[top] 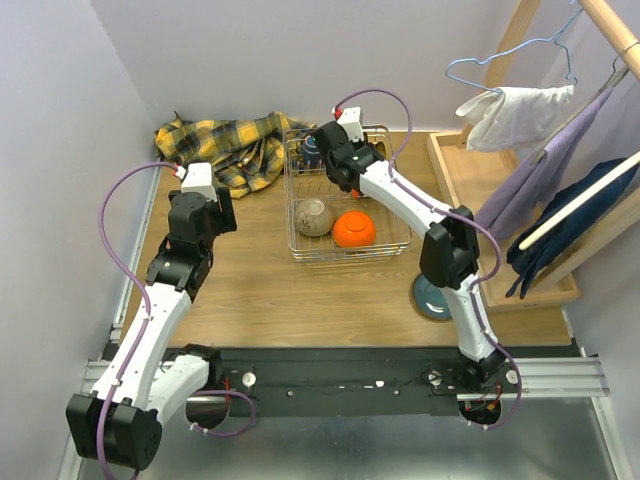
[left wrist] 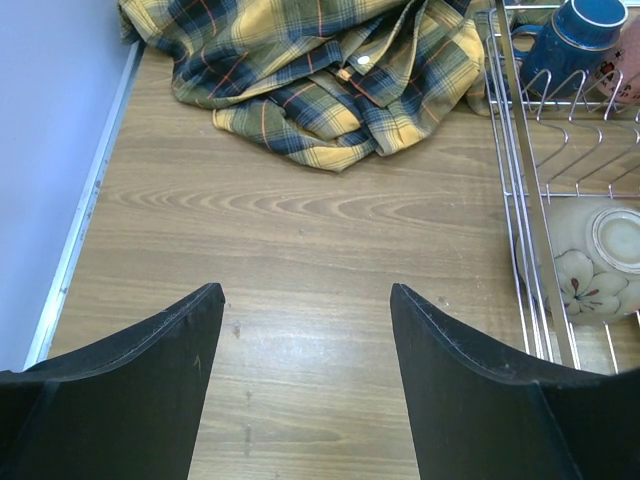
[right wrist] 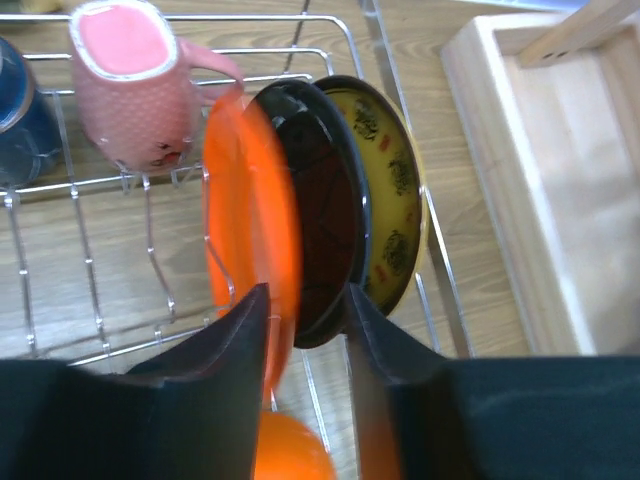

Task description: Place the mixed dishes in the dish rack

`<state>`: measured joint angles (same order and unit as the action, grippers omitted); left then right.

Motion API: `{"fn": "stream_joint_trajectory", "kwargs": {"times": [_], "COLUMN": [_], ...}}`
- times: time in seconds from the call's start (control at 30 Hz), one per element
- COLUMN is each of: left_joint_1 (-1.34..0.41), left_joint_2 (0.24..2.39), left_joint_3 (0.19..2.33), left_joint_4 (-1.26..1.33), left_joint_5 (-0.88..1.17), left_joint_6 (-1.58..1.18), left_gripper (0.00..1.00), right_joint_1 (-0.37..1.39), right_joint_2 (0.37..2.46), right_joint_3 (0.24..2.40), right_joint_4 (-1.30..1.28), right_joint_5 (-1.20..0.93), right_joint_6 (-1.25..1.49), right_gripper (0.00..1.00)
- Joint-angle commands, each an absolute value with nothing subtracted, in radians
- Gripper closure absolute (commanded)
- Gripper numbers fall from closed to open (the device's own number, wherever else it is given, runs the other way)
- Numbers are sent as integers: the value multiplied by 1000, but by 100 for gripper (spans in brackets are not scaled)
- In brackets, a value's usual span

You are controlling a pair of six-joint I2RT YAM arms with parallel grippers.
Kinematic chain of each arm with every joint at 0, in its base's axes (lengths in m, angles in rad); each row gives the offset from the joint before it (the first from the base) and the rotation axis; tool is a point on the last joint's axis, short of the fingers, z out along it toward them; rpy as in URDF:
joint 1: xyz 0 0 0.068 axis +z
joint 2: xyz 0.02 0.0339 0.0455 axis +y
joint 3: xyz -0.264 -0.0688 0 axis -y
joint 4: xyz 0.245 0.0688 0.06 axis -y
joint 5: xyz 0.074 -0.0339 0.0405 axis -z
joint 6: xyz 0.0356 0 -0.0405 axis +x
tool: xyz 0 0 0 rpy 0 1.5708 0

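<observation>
Plate [right wrist: 240,200], orange, between right gripper [right wrist: 306,312] fingers

The left gripper [left wrist: 305,295] hangs with its fingers wide apart over the bare wooden counter [left wrist: 300,220]. The yellow plaid cloth [left wrist: 310,70] lies crumpled toward the far left corner. At the right stands the dish rack [left wrist: 520,150], holding an overturned beige bowl [left wrist: 590,260] with a flower pattern and a blue cup [left wrist: 575,40].

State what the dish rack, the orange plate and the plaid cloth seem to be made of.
The dish rack looks like shiny metal wire: thin glinting bars. The orange plate is smooth, perhaps glazed ceramic or plastic; blur leaves it open. The plaid cloth is matte woven fabric, crumpled in folds.
</observation>
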<state>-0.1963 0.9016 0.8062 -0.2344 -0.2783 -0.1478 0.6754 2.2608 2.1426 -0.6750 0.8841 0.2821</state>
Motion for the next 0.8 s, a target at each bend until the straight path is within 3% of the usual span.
{"fn": "stream_joint_trajectory", "kwargs": {"times": [0.0, 0.13, 0.2, 0.3, 0.5, 0.53, 0.63, 0.67, 0.7, 0.73, 0.77], "left_joint_1": [-187, -187, -186, -187, -187, -186, -186, -186, -186, -186, -186], "left_joint_2": [905, 914, 920, 919, 922, 919, 917, 917, 917, 916, 916], "left_joint_3": [795, 801, 807, 813, 807, 808, 805, 805, 807, 807, 805], "left_joint_4": [-239, -238, -238, -235, -221, -219, -224, -229, -230, -230, -232], "left_joint_5": [-244, -215, -193, -190, -193, -192, -189, -187, -184, -183, -180], "left_joint_6": [-176, -178, -167, -152, -124, -123, -114, -110, -109, -107, -106], "left_gripper": [24, 24, 24, 24, 24, 24, 24, 24, 24, 24, 24], "right_joint_1": [684, 684, 684, 684, 683, 674, 643, 634, 629, 617, 605], "right_joint_2": [2177, 2065, 1964, 1817, 1528, 1470, 1415, 1404, 1396, 1387, 1364], "right_joint_3": [2151, 2082, 1970, 1787, 1414, 1381, 1266, 1240, 1211, 1142, 1114], "right_joint_4": [-684, -699, -701, -762, -883, -909, -1024, -1054, -1086, -1086, -1086], "right_joint_5": [781, 692, 540, 286, 69, 40, -46, -66, -71, -58, -57], "right_joint_6": [275, 220, 134, -98, -395, -470, -562, -586, -604, -635, -655], "right_gripper": [49, 26, 22, 28, 32, 34, 59, 81, 93, 99, 99]}}
